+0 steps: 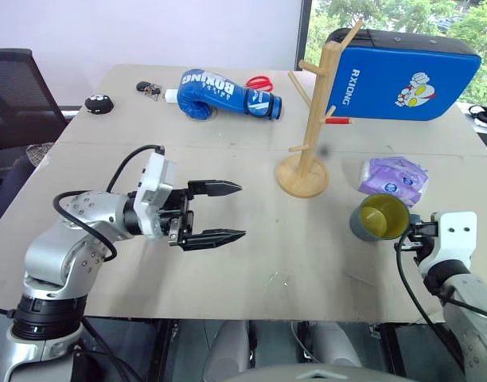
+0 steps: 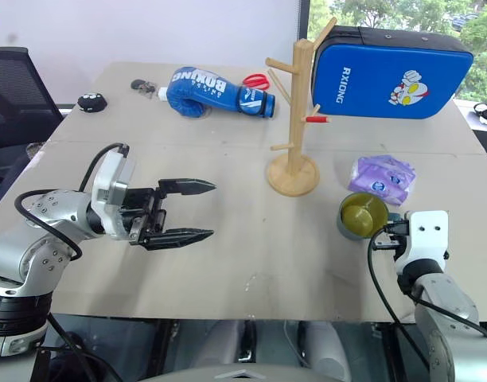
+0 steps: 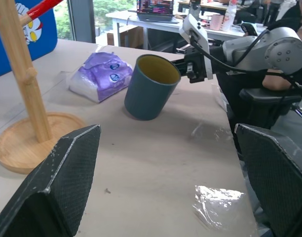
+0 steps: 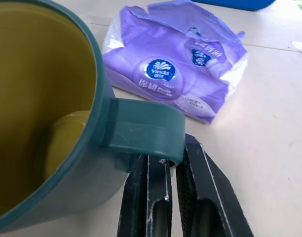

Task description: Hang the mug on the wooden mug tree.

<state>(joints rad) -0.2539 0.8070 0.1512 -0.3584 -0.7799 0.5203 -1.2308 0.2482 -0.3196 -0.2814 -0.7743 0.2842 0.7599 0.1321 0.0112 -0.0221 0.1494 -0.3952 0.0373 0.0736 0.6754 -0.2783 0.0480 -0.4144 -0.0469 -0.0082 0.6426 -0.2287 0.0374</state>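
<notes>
The teal-blue mug (image 1: 379,216) with a yellow inside stands tilted at the table's right front, its mouth leaning toward me. My right gripper (image 4: 173,160) is shut on the mug's squarish handle (image 4: 143,129), and from across the table the right gripper (image 3: 183,66) meets the mug (image 3: 151,88) at its rim side. The wooden mug tree (image 1: 311,119) stands upright on its round base, behind and to the left of the mug, with a red-tipped peg (image 1: 339,121) pointing right. My left gripper (image 1: 241,211) hovers open over the table's left-centre, pointing right, with nothing between its fingers.
A purple tissue pack (image 1: 395,179) lies just behind the mug. A blue pad (image 1: 407,72) stands at the back right, right behind the tree. A blue boxing glove (image 1: 220,91), red scissors (image 1: 259,82), keys (image 1: 148,87) and a small black object (image 1: 98,103) lie along the back.
</notes>
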